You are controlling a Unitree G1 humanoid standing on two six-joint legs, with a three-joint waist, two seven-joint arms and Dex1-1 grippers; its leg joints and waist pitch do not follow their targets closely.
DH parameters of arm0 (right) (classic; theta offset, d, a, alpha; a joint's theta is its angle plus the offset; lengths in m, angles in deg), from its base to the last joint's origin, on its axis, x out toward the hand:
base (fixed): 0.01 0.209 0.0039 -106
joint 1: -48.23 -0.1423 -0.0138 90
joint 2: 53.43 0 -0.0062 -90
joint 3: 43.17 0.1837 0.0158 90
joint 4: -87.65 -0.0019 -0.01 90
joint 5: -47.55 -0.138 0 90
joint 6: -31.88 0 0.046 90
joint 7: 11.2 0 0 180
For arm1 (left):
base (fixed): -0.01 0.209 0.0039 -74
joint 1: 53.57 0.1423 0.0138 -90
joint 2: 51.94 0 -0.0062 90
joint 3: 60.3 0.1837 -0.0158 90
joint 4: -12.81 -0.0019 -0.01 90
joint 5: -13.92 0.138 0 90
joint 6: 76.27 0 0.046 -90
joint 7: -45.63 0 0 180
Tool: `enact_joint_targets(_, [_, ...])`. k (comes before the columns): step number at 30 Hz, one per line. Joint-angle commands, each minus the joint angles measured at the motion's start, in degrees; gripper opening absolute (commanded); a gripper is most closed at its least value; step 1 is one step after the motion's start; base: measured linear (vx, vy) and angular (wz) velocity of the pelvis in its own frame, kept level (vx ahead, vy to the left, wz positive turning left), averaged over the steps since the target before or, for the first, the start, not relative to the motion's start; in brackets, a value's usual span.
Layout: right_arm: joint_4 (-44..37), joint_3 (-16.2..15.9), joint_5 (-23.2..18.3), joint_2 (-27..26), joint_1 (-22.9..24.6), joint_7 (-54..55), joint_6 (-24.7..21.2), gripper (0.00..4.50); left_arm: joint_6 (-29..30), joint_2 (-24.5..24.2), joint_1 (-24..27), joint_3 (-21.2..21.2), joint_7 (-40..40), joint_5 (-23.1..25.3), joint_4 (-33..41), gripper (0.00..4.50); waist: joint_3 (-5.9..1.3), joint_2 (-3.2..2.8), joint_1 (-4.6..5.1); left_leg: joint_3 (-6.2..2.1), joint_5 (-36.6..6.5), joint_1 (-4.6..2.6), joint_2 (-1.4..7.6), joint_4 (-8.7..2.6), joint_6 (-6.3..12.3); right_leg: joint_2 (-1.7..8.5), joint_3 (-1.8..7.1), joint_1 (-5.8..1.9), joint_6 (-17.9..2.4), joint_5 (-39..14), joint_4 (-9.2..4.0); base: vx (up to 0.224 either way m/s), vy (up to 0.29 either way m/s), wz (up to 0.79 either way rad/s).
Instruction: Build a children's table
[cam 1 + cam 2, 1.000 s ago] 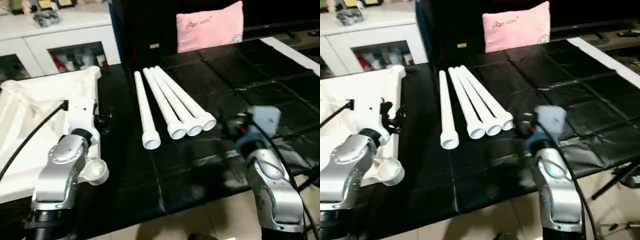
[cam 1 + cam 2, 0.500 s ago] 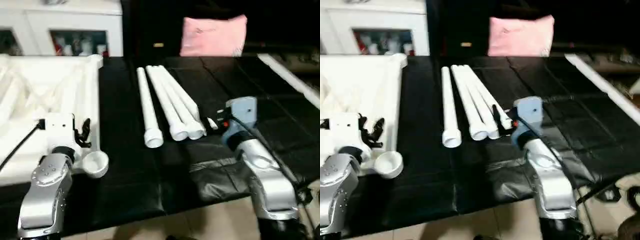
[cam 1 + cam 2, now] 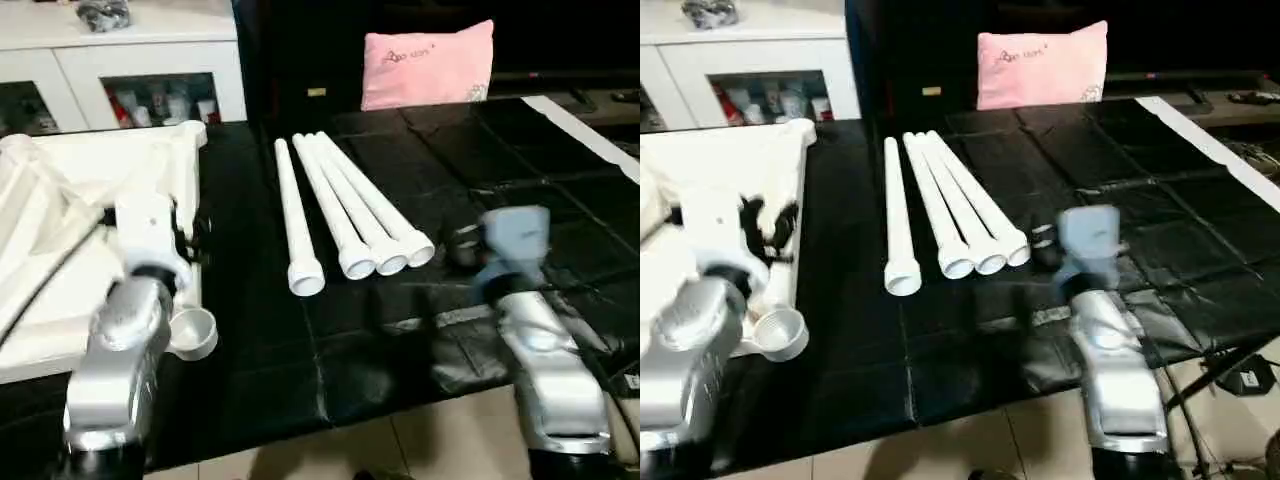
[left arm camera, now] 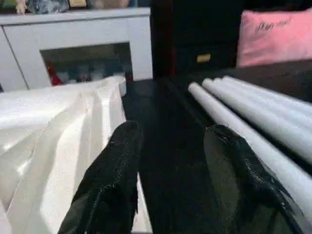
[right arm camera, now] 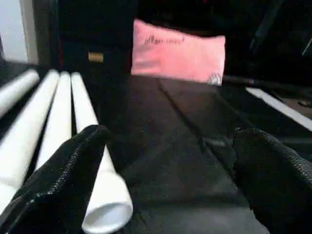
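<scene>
The children's table lies in parts on a black mat. Its white tabletop (image 3: 60, 250) rests ribbed side up at the left, with a round corner socket (image 3: 195, 333) at its near right corner. Several long white legs (image 3: 335, 205) lie side by side in the middle, wide ends toward me. My left gripper (image 3: 188, 235) hovers over the tabletop's right edge, open and holding nothing; its fingers (image 4: 112, 180) straddle that edge. My right gripper (image 3: 462, 245) sits just right of the leg ends, wide open and empty, with the nearest leg's end (image 5: 105, 204) beside one finger (image 5: 63, 180).
A pink cushion (image 3: 428, 62) stands at the back behind the legs. A white glass-door cabinet (image 3: 150, 70) is at the back left. The black mat (image 3: 400, 340) covers the work surface up to its near edge, with pale floor (image 3: 350, 450) below it.
The head camera has shifted and tilted. My right gripper has turned a little but barely moved from its place. Both grippers stay as open as before.
</scene>
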State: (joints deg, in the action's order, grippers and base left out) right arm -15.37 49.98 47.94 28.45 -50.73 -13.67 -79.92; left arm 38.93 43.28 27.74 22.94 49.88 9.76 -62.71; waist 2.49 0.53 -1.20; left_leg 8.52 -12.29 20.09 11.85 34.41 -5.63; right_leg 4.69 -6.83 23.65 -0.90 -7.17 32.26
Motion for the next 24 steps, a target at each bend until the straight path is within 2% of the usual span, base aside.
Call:
enact_joint_targets(1, [0.68,-1.42,0.61,0.44,-0.61,-0.91,1.47,4.5,1.32,-1.37,0.12,0.68,0.5,0.91,1.32,2.31,-3.03,0.45,-0.49,-1.28,-12.06,2.81,-0.21,-4.96,3.53,3.31,1.07,-4.78,-1.15,-24.63,-2.97,0.0,0.0,0.0])
enact_joint_targets(2, [0.78,-1.62,0.85,0.49,-0.65,-0.88,1.68,4.5,1.23,-1.49,0.13,0.71,0.64,0.89,1.29,2.31,-3.21,-0.51,-0.37,-1.77,-11.7,2.65,0.1,-5.13,4.54,3.45,0.8,-4.85,-1.87,-23.41,-3.12,0.0,0.0,0.0])
enact_joint_targets(3, [0.68,-1.82,1.11,0.17,-0.7,-0.42,1.44,4.5,0.78,-1.57,-0.01,0.32,0.77,0.6,1.16,2.31,-3.04,-0.26,-0.14,-3.25,-10.86,4.03,-0.6,-4.81,6.89,4.27,-0.37,-5.7,-3.15,-21.0,-2.76,-0.011,-0.024,0.31])
enact_joint_targets(4, [0.53,-1.8,1.1,0.08,-0.68,-0.31,1.3,4.5,0.73,-1.52,-0.06,0.18,0.74,0.49,1.16,2.31,-3.25,-1.02,-0.19,-3.6,-10.1,3.62,-0.76,-4.5,7.77,4.33,-0.91,-5.69,-4.13,-19.51,-2.93,-0.011,-0.024,0.31])
enact_joint_targets(5, [0.23,-1.66,0.96,-0.14,-0.65,-0.16,0.94,4.5,0.74,-1.45,-0.13,-0.04,0.66,0.22,1.14,2.31,-3.03,-0.92,0.36,-4.59,-8.92,3.94,-1.04,-3.97,9.65,4.66,-1.61,-5.73,-5.87,-17.58,-2.88,-0.008,-0.004,0.48])
enact_joint_targets(6, [-0.54,-1.96,1.39,-0.02,-0.48,-0.06,0.4,4.5,0.23,-1.6,-0.38,-0.22,0.1,0.68,1.03,2.31,-2.93,-1.43,0.17,-5.24,-9.03,4.08,-1.13,-3.83,9.92,4.78,-2.34,-6.04,-6.99,-17.54,-2.82,-0.006,-0.009,0.48])
enact_joint_targets(7, [-0.75,-1.98,1.31,0.0,-0.41,-0.22,0.33,4.5,0.06,-1.78,-0.51,-0.07,-0.09,1.12,0.96,2.31,-2.89,-1.83,0.19,-6.13,-9.43,4.68,-1.36,-3.91,9.11,4.71,-3.03,-6.72,-6.75,-17.78,-2.33,-0.006,-0.009,0.48])
enact_joint_targets(8, [-1.09,-2.05,1.22,0.05,-0.26,-0.5,0.24,4.5,-0.31,-2.13,-0.8,0.25,-0.43,1.96,0.77,2.31,-2.76,-2.19,0.03,-6.53,-10.69,4.28,-1.39,-4.05,8.56,4.53,-3.23,-6.42,-6.91,-17.77,-2.32,-0.009,0.0,0.45])
enact_joint_targets(9, [-0.89,-2.45,1.71,0.3,0.07,-0.6,0.71,4.5,-1.62,-2.87,-1.67,1.09,-0.79,3.72,-0.04,2.31,-2.37,-2.41,0.33,-7.49,-13.52,5.18,-1.86,-4.38,7.02,4.44,-3.6,-7.03,-6.18,-18.9,-1.9,-0.015,0.008,0.41])
enact_joint_targets(10, [-0.46,-2.24,1.98,0.28,0.29,-0.12,1.01,4.5,-2.23,-2.8,-2.29,1.44,-0.52,3.84,-0.5,2.31,-2.27,-2.36,0.19,-7.8,-15.01,5.34,-2.12,-4.46,5.95,4.55,-3.74,-7.19,-5.72,-20.05,-1.92,-0.015,0.008,0.41])
enact_joint_targets(11, [-0.19,-2.01,2.13,0.22,0.43,0.33,1.12,4.5,-2.47,-2.56,-2.63,1.54,-0.28,3.6,-0.71,2.31,-2.07,-2.72,-0.09,-8.57,-19.46,5.74,-2.62,-4.85,2.78,5.02,-4.05,-7.68,-4.74,-23.32,-1.9,-0.017,-0.018,0.34])
enact_joint_targets(12, [-0.1,-1.63,1.8,-0.03,0.49,0.58,1.05,4.5,-2.19,-2.37,-2.87,1.57,-0.2,3.34,-0.74,2.31,-1.93,-3.32,-0.28,-8.82,-21.2,5.57,-2.86,-4.96,1.62,5.12,-4.02,-7.6,-4.69,-24.37,-1.93,-0.017,-0.009,0.4])
enact_joint_targets(13, [-0.54,-1.31,1.83,-0.37,0.7,1.23,0.4,4.5,-1.94,-2.15,-3.21,1.81,0.4,2.7,-0.93,2.31,-1.76,-3.38,-0.28,-9.43,-24.51,5.56,-3.26,-5.03,-0.14,5.43,-3.86,-7.44,-4.74,-26.74,-1.99,-0.017,-0.009,0.4])
enact_joint_targets(14, [-0.73,-1.37,2.04,-0.34,0.76,1.4,0.12,4.5,-1.97,-2.12,-3.26,1.9,0.57,2.56,-0.97,2.31,-1.65,-3.18,-0.27,-9.52,-25.62,5.65,-3.49,-5.08,-0.79,5.59,-3.79,-7.43,-4.83,-28.12,-2.2,-0.015,-0.007,0.48])
enact_joint_targets(15, [-1.03,-1.3,2.0,-0.48,0.87,1.55,-0.25,4.5,-1.94,-2.03,-3.3,1.93,0.67,2.4,-1.03,2.31,-1.87,-3.21,-0.16,-9.88,-25.46,5.89,-3.81,-4.97,-1.27,5.85,-3.65,-7.76,-5.18,-28.92,-2.08,0.002,-0.018,0.46])
enact_joint_targets(16, [-2.09,-0.8,1.21,-1.25,1.31,1.94,-1.53,4.5,-1.64,-1.66,-3.33,1.9,0.75,1.89,-1.22,2.31,-2.27,-3.9,0.68,-8.17,-24.9,2.2,-1.33,-3.07,-2.14,5.08,-1.57,-5.25,-4.7,-28.25,-3.32,0.002,-0.018,0.46])
enact_joint_targets(17, [-2.54,-0.77,0.87,-1.46,1.47,1.85,-2.04,4.5,-1.45,-1.29,-3.4,1.69,0.86,1.27,-1.36,2.31,-1.76,-3.82,0.15,-6.81,-21.7,3.1,-0.76,-3.62,-2.43,4.99,-0.79,-5.74,-6.04,-23.93,-3.2,0.009,-0.017,0.19])
enact_joint_targets(19, [-3.25,-1.17,0.97,-1.29,1.85,1.49,-1.01,4.5,-0.89,-0.62,-3.74,1.31,0.8,0.46,-2.0,2.31,-2.05,-3.81,-0.06,-5.78,-22.11,3.19,-0.32,-4.18,-2.58,4.67,-0.81,-5.97,-3.98,-24.22,-2.9,0.0,0.0,0.0])
enact_joint_targets(20, [-3.84,-1.15,0.39,-1.33,2.16,0.99,-0.69,4.5,-0.9,-0.46,-4.02,1.3,0.85,0.48,-2.63,2.31,-2.02,-4.07,0.02,-5.53,-22.31,3.19,-0.23,-4.3,-2.65,4.65,-0.74,-5.94,-3.52,-24.35,-2.93,0.0,0.0,0.0])
enact_joint_targets(21, [-3.89,-1.13,0.31,-1.34,2.19,0.94,-0.68,4.5,-0.9,-0.46,-4.04,1.31,0.86,0.49,-2.68,2.31,-2.03,-4.04,0.29,-5.11,-22.69,3.27,-0.25,-4.42,-2.68,4.64,-0.57,-5.92,-2.69,-25.13,-3.13,0.0,0.0,0.0])
enact_joint_targets(22, [-4.25,-0.93,-0.37,-1.5,2.39,0.55,-0.75,4.5,-0.97,-0.44,-4.17,1.38,0.92,0.59,-3.0,2.31,-2.19,-4.01,0.42,-5.03,-22.47,3.3,-0.28,-4.43,-2.67,4.69,-0.5,-6.0,-2.43,-25.37,-3.09,0.003,0.038,-0.26])
enact_joint_targets(23, [-4.8,-0.22,-1.85,-2.14,2.76,0.17,-0.81,4.5,-1.03,-0.24,-4.33,1.35,1.12,0.47,-3.28,2.31,-2.38,-3.98,0.81,-4.79,-21.31,3.41,-0.34,-4.44,-2.2,4.6,-0.03,-5.86,-2.28,-24.96,-3.03,0.005,0.026,-0.18])
enact_joint_targets(24, [-4.96,0.15,-2.22,-2.11,2.87,0.07,-1.0,4.5,-0.72,0.05,-4.29,1.15,1.03,0.21,-3.26,2.31,-2.41,-3.7,1.04,-4.66,-21.16,3.27,-0.33,-4.41,-1.95,4.57,0.11,-5.7,-2.46,-24.71,-3.14,0.0,0.0,0.0])
